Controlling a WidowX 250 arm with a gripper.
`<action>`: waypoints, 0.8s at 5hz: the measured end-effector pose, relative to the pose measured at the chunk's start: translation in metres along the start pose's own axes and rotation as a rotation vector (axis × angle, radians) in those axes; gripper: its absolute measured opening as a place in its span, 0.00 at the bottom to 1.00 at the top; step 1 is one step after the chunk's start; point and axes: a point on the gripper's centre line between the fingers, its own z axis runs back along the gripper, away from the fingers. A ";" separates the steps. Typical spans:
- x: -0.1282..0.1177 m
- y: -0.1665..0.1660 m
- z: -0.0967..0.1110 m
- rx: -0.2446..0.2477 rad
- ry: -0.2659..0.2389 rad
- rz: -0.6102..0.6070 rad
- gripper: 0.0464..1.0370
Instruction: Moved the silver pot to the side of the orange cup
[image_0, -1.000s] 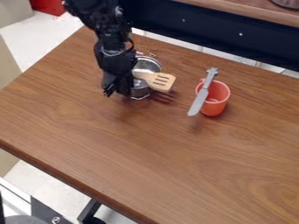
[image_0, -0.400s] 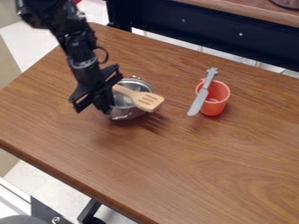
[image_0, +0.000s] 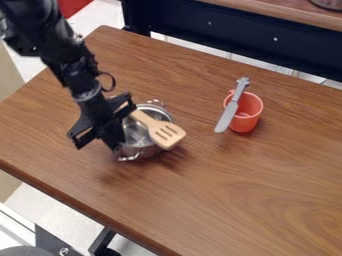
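1. I treat my camera view as a clock face. My arm comes in from between ten and eleven o'clock, and the black gripper (image_0: 115, 145) hangs at the silver pot's nine-to-eight o'clock side, right against its rim.
2. I cannot tell how the jaws stand: their ends are dark and partly hidden where they meet the pot.
3. The silver pot (image_0: 142, 149) sits a little toward nine o'clock from the middle of my view, its mouth facing up. One small handle points to about one o'clock and the other to about seven. I cannot tell whether its base touches the table.
4. A wooden spatula (image_0: 166, 134) lies with its handle over the pot's opening, and its slotted head reaches past the rim toward four o'clock.
5. The orange cup (image_0: 245, 123) stands upright between two and three o'clock from the pot, well apart from it, with its handle toward eleven.
6. A grey knife (image_0: 228, 117) crosses the cup's nine o'clock side, handle end toward one o'clock, blade tip toward seven.
7. The brown wooden table (image_0: 227, 200) spreads under all this. Beyond it, toward twelve o'clock, runs a dark beam (image_0: 247, 37) beneath another wooden surface (image_0: 267, 11).
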 end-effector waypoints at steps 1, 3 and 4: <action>-0.018 0.009 -0.003 -0.016 -0.014 -0.067 0.01; -0.053 -0.001 -0.005 -0.014 0.026 -0.215 0.02; -0.055 -0.013 -0.010 0.017 0.034 -0.210 0.16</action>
